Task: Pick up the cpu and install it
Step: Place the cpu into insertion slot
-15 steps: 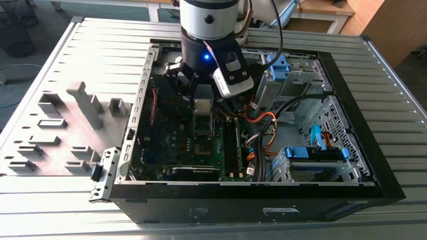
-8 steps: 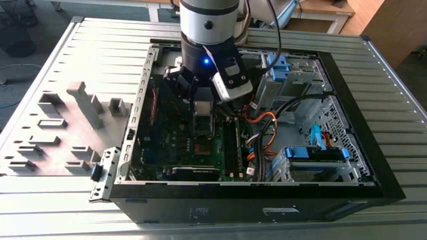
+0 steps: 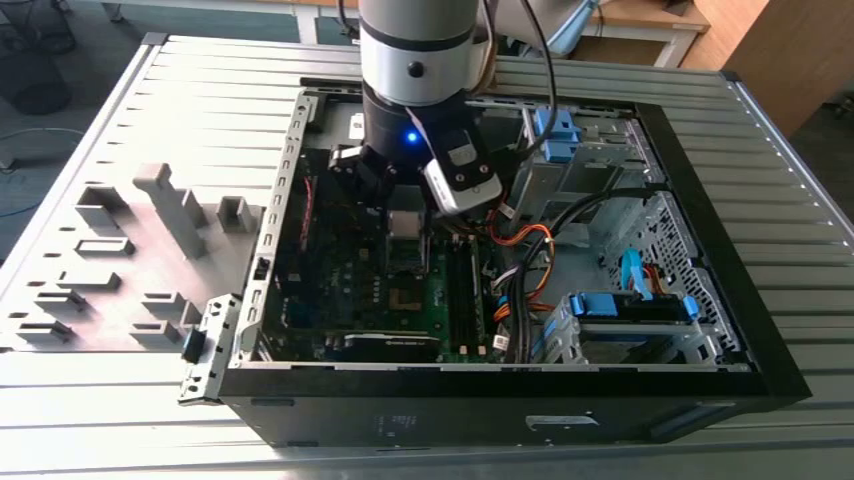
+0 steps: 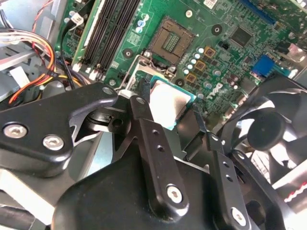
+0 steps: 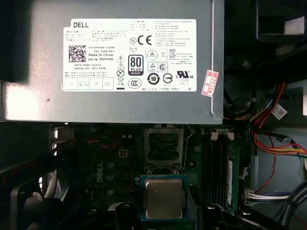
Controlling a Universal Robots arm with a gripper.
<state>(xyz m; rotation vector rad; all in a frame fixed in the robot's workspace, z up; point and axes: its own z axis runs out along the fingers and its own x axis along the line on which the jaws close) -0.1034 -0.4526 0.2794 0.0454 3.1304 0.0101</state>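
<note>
One cpu (image 4: 169, 98) sits clamped in the hand (image 4: 168, 112), near the one open socket (image 4: 171, 40); beside the socket, seemingly one memory stick and empty black memory slots, then wires (image 4: 33, 52).

A grey slatted metal table (image 3: 774, 200) is seen in the exterior view. An open black PC case (image 3: 507, 405) is laid on its side on the slats, over the middle and the exterior view's right. A grey fixture (image 3: 134, 250) with raised blocks and slots is set flat on the table at the exterior view's left, just beside the case. Bare slats are seen along the near edge and behind the case.
</note>
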